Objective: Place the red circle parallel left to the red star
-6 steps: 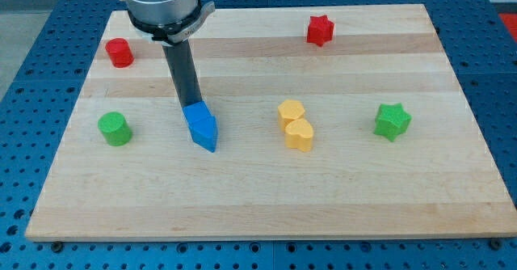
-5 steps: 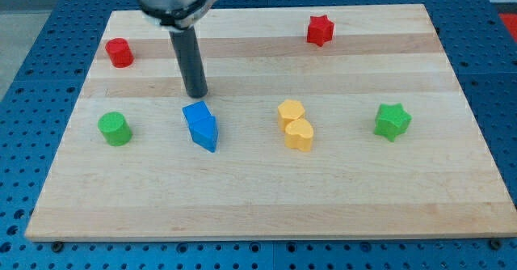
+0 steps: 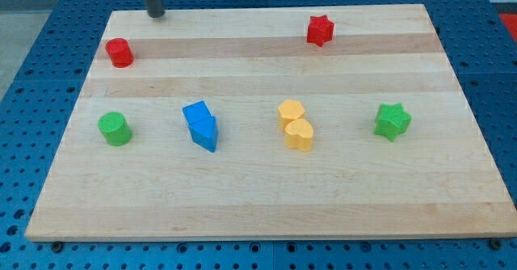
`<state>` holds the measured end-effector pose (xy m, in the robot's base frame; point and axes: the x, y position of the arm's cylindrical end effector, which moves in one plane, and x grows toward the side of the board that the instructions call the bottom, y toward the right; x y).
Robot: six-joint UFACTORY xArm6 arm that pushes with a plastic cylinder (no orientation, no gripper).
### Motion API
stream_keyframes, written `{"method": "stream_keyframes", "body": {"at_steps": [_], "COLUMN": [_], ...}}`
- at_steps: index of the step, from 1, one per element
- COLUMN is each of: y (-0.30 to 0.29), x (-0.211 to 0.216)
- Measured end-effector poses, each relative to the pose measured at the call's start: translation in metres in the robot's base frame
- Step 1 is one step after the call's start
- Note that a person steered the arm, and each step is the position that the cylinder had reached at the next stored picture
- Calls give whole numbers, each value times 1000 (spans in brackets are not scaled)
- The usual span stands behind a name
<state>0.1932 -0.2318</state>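
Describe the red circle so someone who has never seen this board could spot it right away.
Start at the wooden board and go to its corner at the view's top left. The red circle sits there, alone, below and left of my tip. The green circle below it has the same shape, and the red star has points.

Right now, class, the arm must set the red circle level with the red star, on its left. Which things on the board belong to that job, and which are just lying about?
Belong to the job:
red circle
red star
my tip, at the board's top edge, above and right of the red circle

Just lying about:
green circle
blue blocks
yellow blocks
green star
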Motion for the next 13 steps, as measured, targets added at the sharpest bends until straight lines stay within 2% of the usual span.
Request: {"method": "stream_keyframes", "body": {"at_steps": [2, 3, 5, 6, 8, 10, 11, 13], "y": [-73, -73, -73, -66, -21, 77, 76, 16], "x": [41, 41, 84, 122, 166, 174, 175, 175]}}
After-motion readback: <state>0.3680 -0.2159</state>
